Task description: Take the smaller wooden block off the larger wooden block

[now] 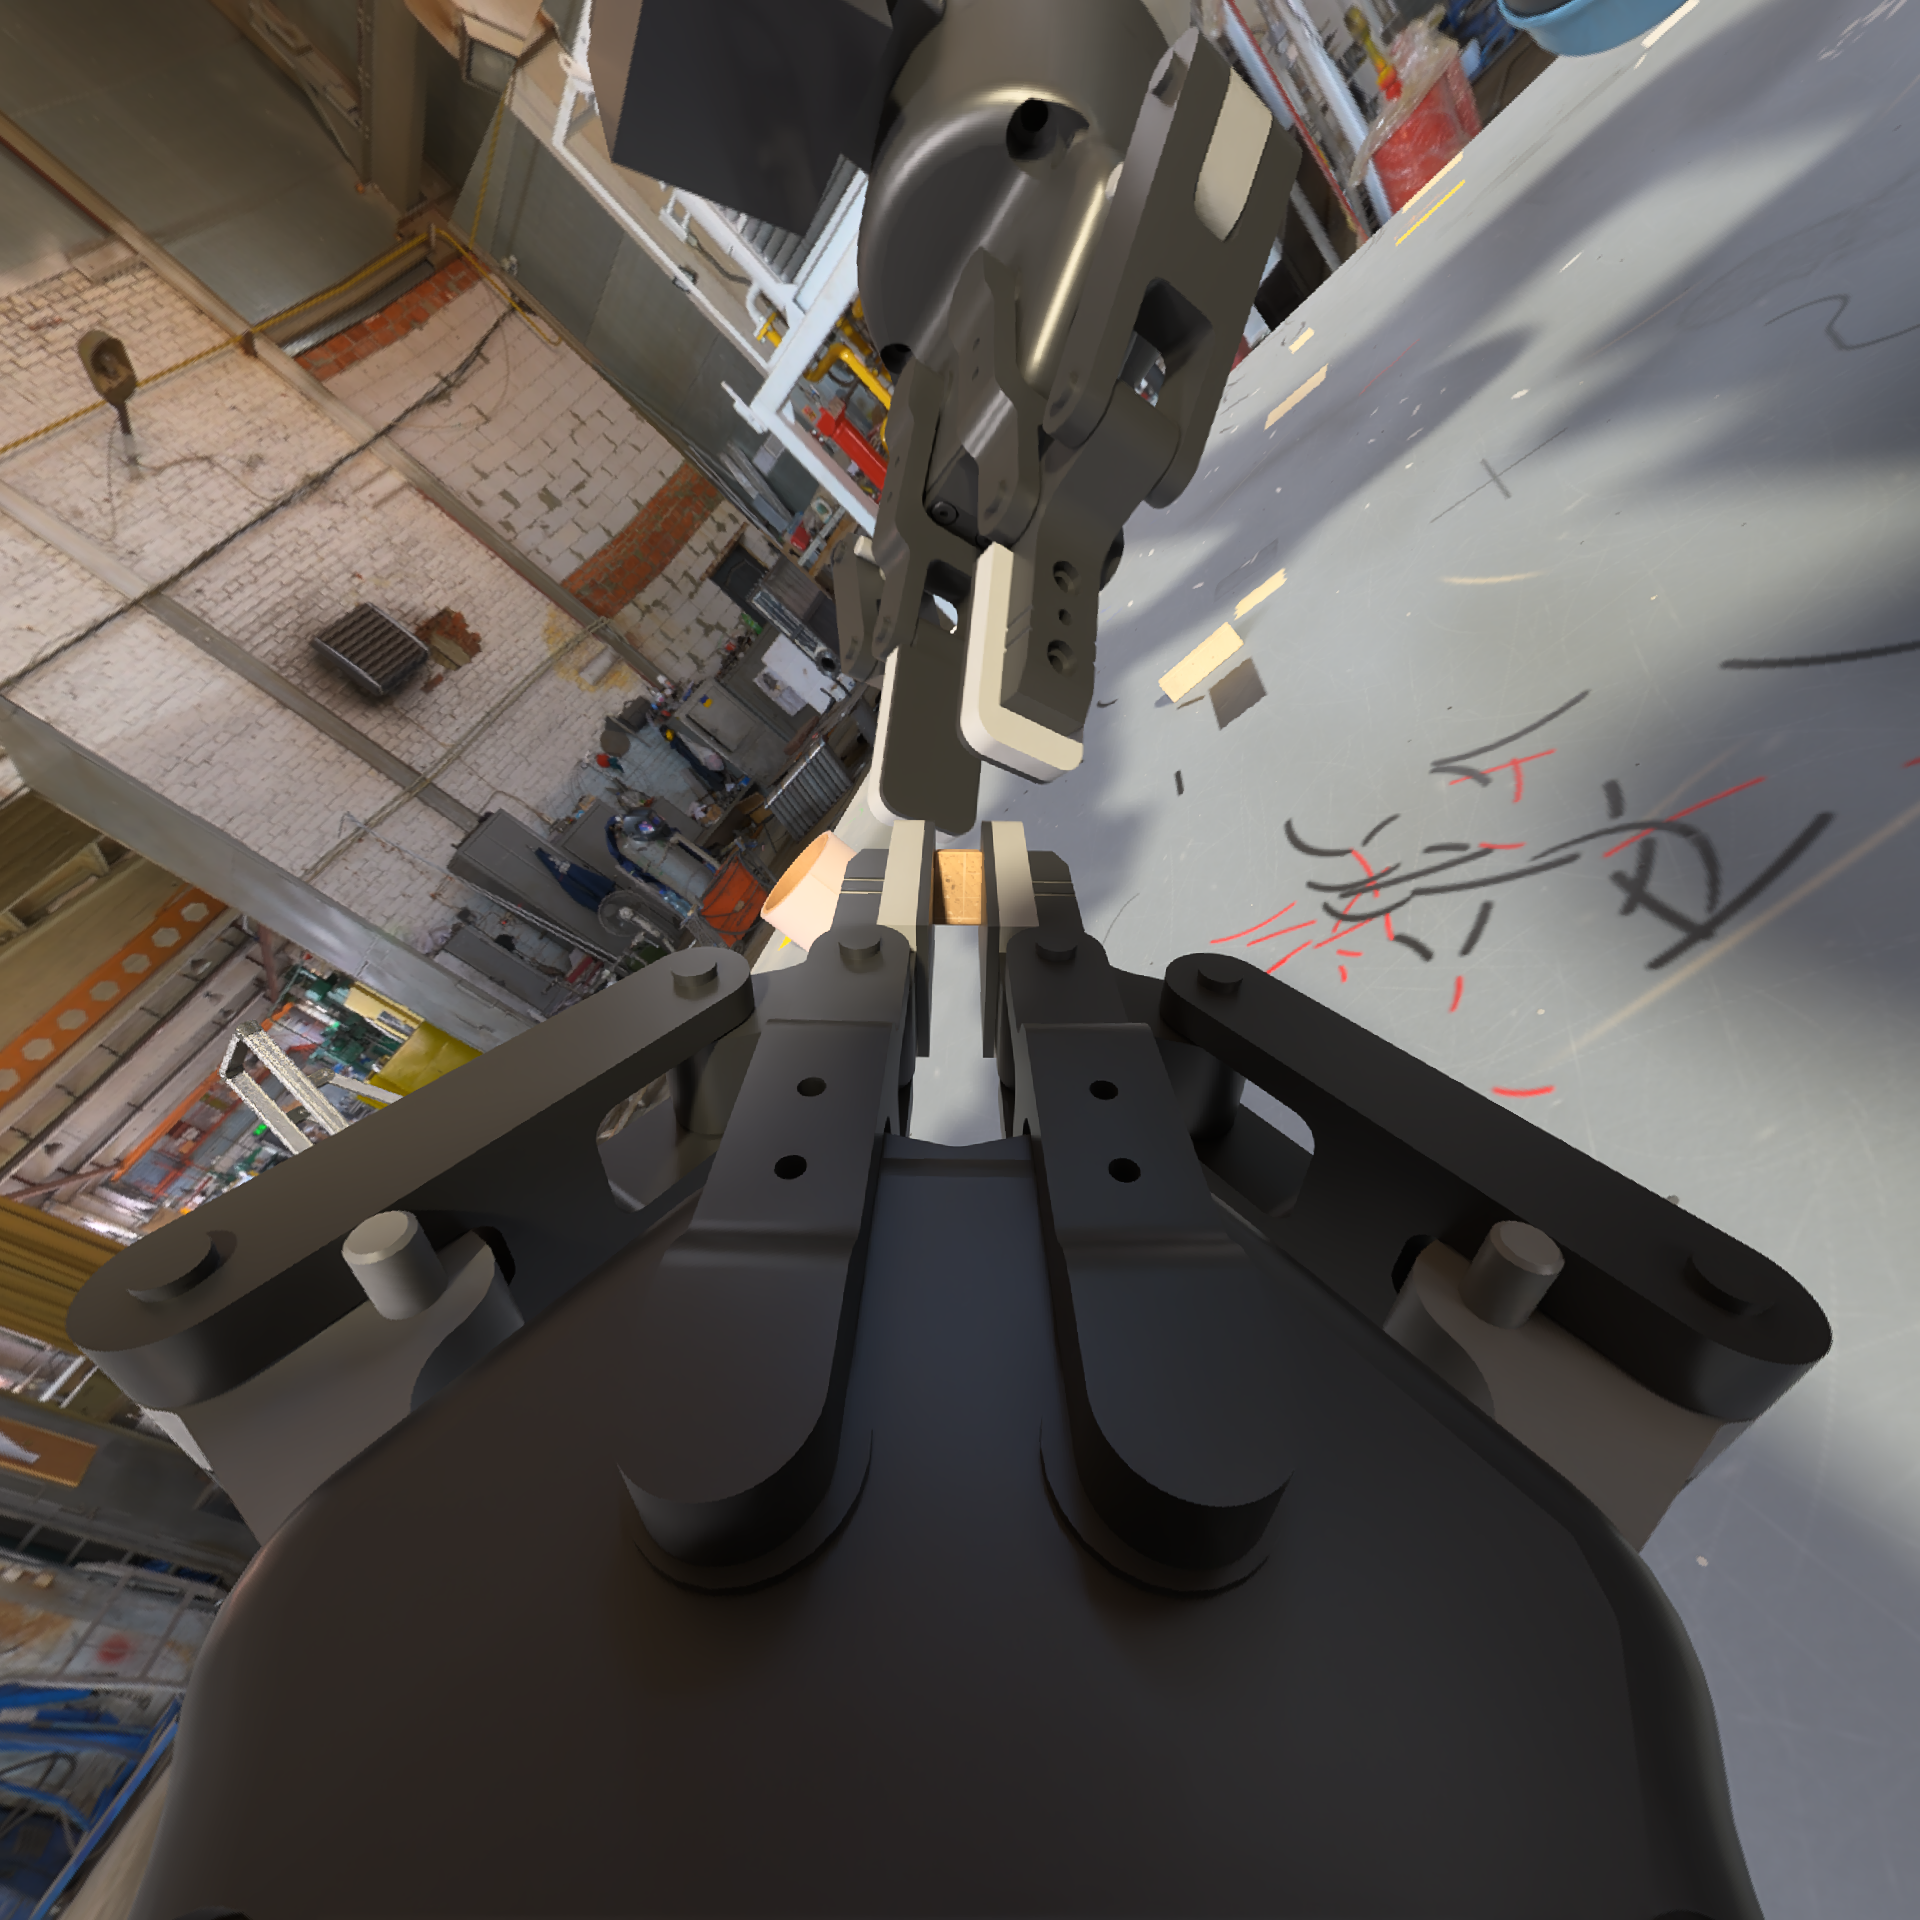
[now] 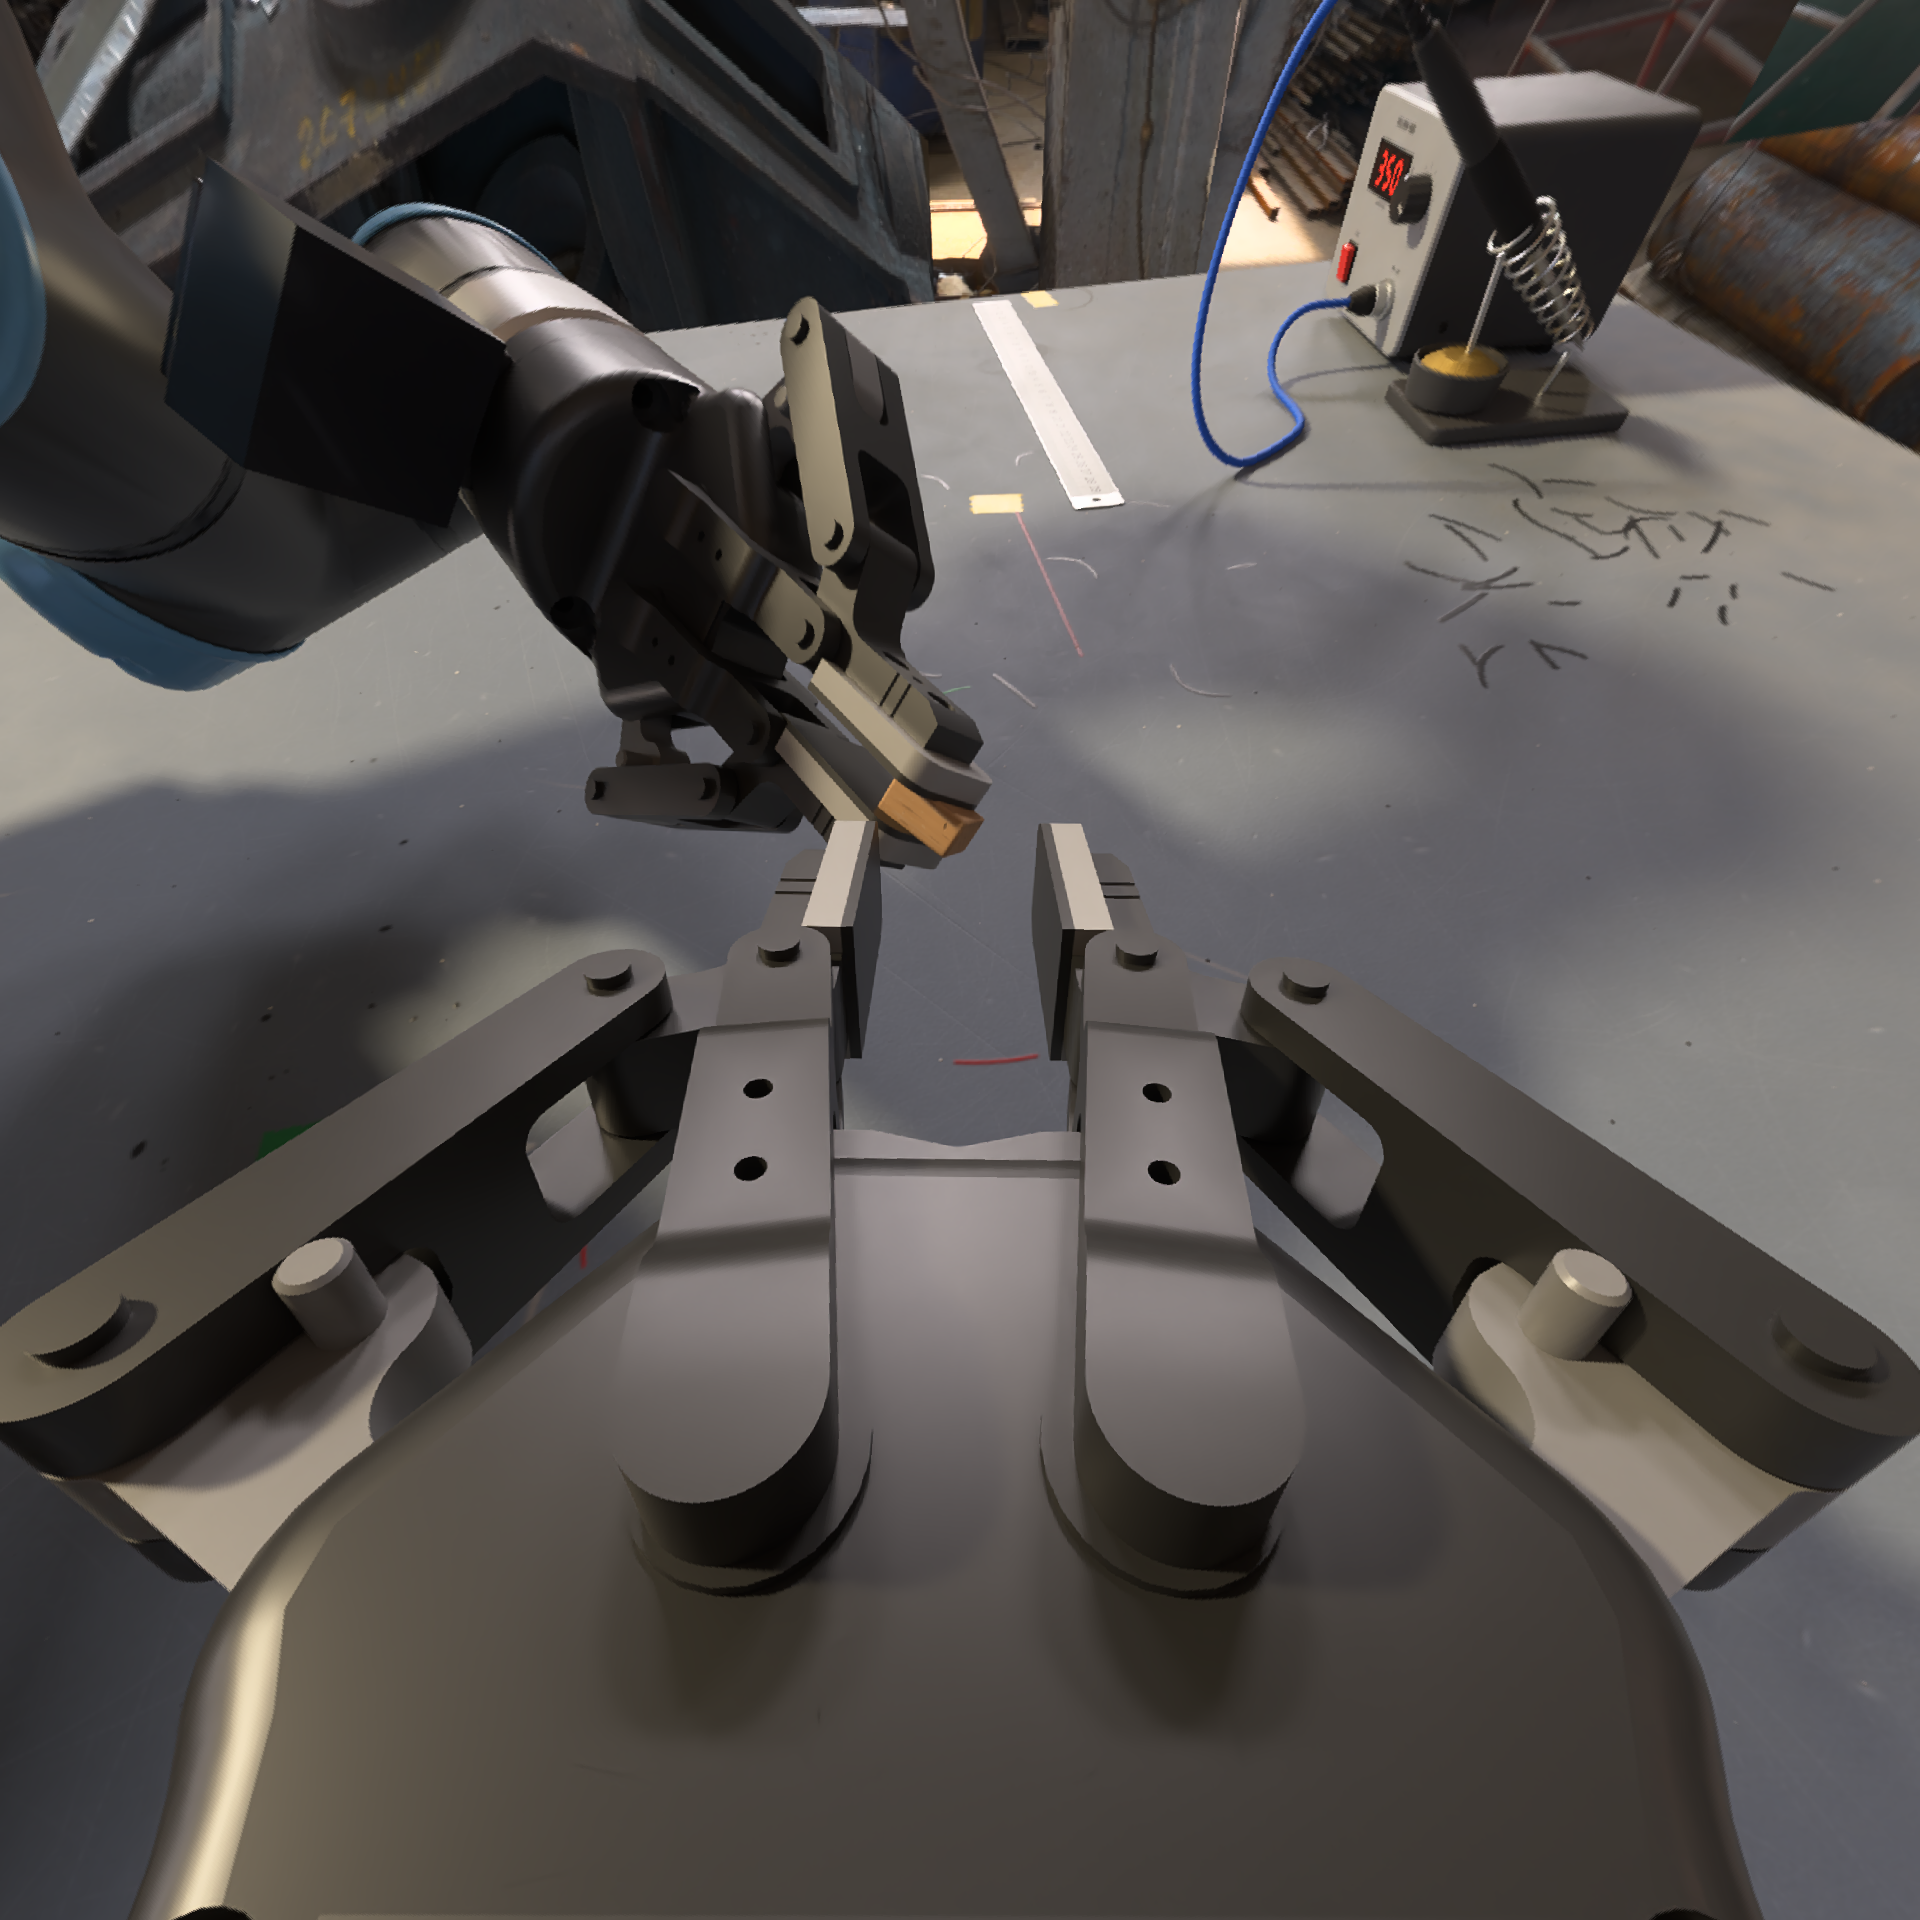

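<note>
My left gripper [image 1: 957,883] is shut on a small wooden block [image 1: 957,886], which shows as a tan face between the two pads. In the right wrist view the left gripper [image 2: 928,816] holds this block [image 2: 935,823] tilted in the air above the grey table [image 2: 1455,883], with one end sticking out past the fingertips. My right gripper [image 2: 956,883] is open and empty, its fingertips just short of the block's free end. It also shows in the left wrist view [image 1: 977,769], pointing down just beyond the block. No larger wooden block is in view.
A soldering station [image 2: 1486,208] with a blue cable [image 2: 1236,343] stands at the table's far right. A metal ruler [image 2: 1049,405] and tape pieces [image 2: 995,505] lie at the back. Pen marks [image 2: 1579,551] cover the right side. The left arm [image 2: 312,416] crosses the left half.
</note>
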You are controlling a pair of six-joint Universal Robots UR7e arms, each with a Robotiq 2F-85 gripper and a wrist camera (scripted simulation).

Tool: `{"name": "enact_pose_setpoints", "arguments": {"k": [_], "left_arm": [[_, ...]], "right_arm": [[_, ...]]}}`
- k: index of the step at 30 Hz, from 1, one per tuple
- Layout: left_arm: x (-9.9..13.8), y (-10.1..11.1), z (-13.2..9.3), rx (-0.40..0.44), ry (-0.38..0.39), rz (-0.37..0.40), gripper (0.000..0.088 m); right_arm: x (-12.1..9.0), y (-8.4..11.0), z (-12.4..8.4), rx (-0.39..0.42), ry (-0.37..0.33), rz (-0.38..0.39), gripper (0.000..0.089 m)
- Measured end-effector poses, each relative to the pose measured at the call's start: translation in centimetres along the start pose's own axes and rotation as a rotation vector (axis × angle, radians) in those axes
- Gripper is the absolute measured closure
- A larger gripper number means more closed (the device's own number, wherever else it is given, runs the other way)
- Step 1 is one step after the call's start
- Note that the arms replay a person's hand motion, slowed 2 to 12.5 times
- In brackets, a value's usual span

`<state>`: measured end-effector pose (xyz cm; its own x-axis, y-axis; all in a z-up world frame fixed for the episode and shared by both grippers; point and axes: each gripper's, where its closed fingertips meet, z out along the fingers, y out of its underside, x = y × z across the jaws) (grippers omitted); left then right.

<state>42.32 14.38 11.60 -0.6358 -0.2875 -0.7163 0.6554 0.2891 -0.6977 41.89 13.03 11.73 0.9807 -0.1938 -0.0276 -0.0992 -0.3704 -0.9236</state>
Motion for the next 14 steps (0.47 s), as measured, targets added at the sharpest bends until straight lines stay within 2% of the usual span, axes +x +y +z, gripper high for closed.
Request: {"name": "enact_pose_setpoints", "arguments": {"k": [14], "left_arm": [[0.1,-0.6,-0.4,0.030,0.005,0.018,0.0805]], "right_arm": [[-1.4,1.0,0.4,-0.022,-0.101,0.142,0.0552]]}}
